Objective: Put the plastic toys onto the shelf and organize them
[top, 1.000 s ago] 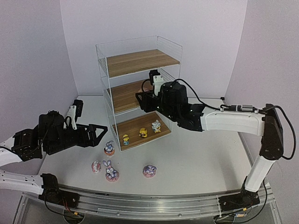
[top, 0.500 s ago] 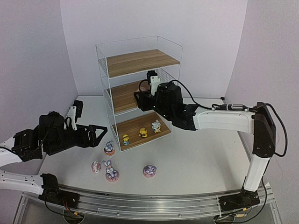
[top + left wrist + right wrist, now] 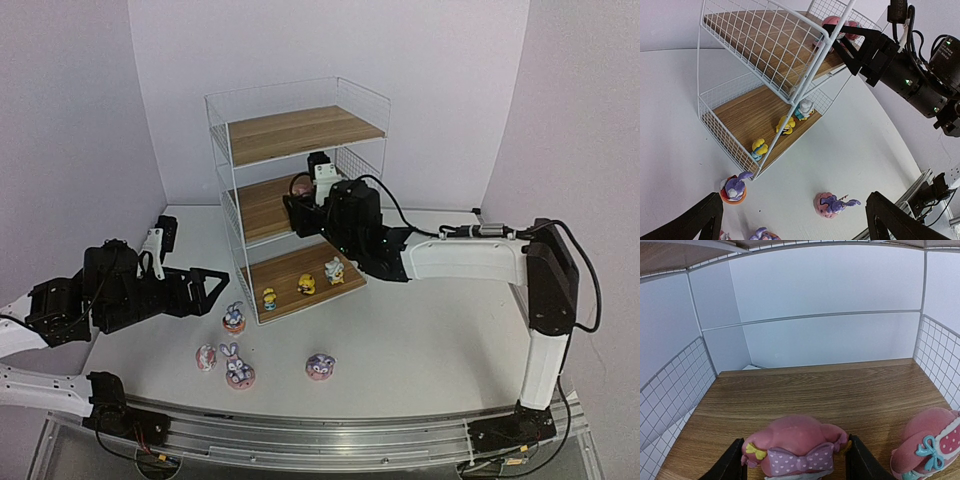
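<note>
The shelf (image 3: 232,160) is a white wire rack with three wooden boards. My right gripper (image 3: 297,207) reaches into its middle level and is shut on a pink round toy with a purple bow (image 3: 800,447), low over the board (image 3: 815,390). A second pink toy (image 3: 932,445) stands just to its right. Three tiny toys (image 3: 269,298) (image 3: 307,285) (image 3: 334,270) stand on the bottom board. Three purple bunnies (image 3: 234,317) (image 3: 238,367) (image 3: 320,366) and a pink-white toy (image 3: 206,357) are on the table. My left gripper (image 3: 210,285) is open and empty, above the table left of the shelf.
In the left wrist view one bunny (image 3: 832,205) lies on its side between my open fingers (image 3: 705,220), and another (image 3: 734,188) stands by the shelf's front corner. The shelf's wire side walls (image 3: 670,400) flank the right gripper. The metal rail (image 3: 330,440) runs along the near table edge.
My right arm has pushed leftward and deeper into the middle level of the shelf, carrying the pink toy. The left arm and the toys on the table have not moved.
</note>
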You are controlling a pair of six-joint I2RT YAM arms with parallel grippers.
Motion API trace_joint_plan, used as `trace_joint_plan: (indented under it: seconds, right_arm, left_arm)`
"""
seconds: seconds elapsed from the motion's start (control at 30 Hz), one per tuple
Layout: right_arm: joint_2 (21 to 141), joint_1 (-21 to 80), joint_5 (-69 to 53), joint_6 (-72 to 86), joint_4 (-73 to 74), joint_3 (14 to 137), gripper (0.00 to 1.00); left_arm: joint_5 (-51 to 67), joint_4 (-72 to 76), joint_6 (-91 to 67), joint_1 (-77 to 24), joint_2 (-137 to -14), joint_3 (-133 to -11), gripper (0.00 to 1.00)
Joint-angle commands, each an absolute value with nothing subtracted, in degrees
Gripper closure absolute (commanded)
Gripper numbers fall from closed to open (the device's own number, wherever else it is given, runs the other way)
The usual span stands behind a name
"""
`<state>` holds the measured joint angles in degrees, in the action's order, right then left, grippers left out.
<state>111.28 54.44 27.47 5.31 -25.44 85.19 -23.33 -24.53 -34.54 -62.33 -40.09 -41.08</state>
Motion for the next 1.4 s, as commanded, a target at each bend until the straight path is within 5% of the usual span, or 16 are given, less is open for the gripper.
trace_joint_plan:
  seconds: [0.0, 0.67, 1.37]
  right_arm:
    - [112.7, 53.9, 30.0, 2.9, -28.4, 87.1, 0.8]
    - [111.4, 53.7, 30.3, 3.5, -31.1, 84.2, 0.44]
    - [110.1, 53.7, 29.0, 4.3, -31.5, 83.5, 0.24]
  left_arm:
    - [-24.6, -24.3, -34.1, -62.5, -38.7, -40.9, 0.0]
    - [-24.4, -23.7, -32.9, -62.5, -39.7, -41.7, 0.0]
    - [-24.3, -23.1, -31.7, -62.5, -40.2, -41.9, 0.0]
